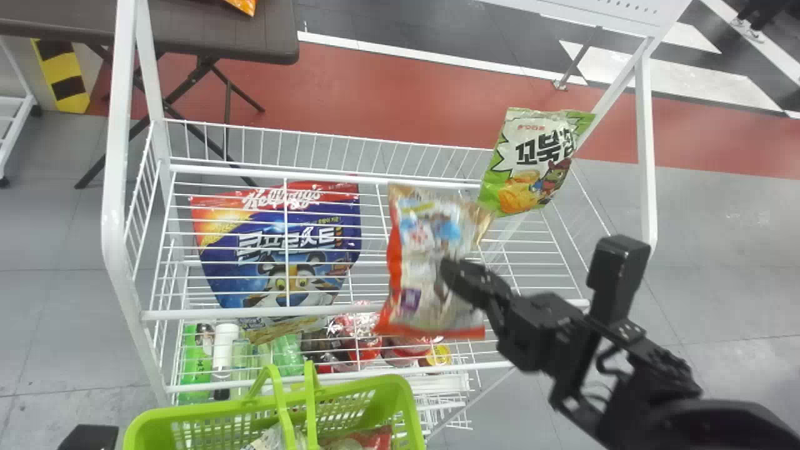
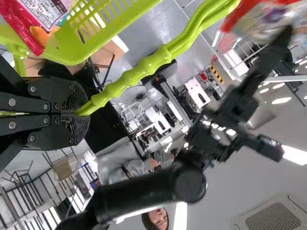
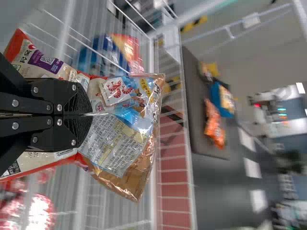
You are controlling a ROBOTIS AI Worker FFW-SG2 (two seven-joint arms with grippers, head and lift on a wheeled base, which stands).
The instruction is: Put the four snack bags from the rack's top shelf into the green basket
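Note:
In the head view my right gripper (image 1: 455,278) is shut on a red-and-white snack bag (image 1: 425,262), holding it over the middle of the rack's top shelf (image 1: 375,310). The right wrist view has the right gripper (image 3: 87,115) pinching the same bag (image 3: 117,139) at its middle. A green snack bag (image 1: 531,162) leans at the shelf's back right, and a blue cereal bag (image 1: 281,244) lies at the left. The left gripper (image 1: 89,437) is at the bottom left; in the left wrist view, the left gripper (image 2: 82,114) is shut on the handle of the green basket (image 1: 406,400), which holds bags.
White rack posts (image 1: 119,187) rise at the left and right of the shelf. Bottles and red packs (image 1: 362,340) stand on the level below, behind the basket. A dark table (image 1: 250,31) stands beyond the rack at the back left.

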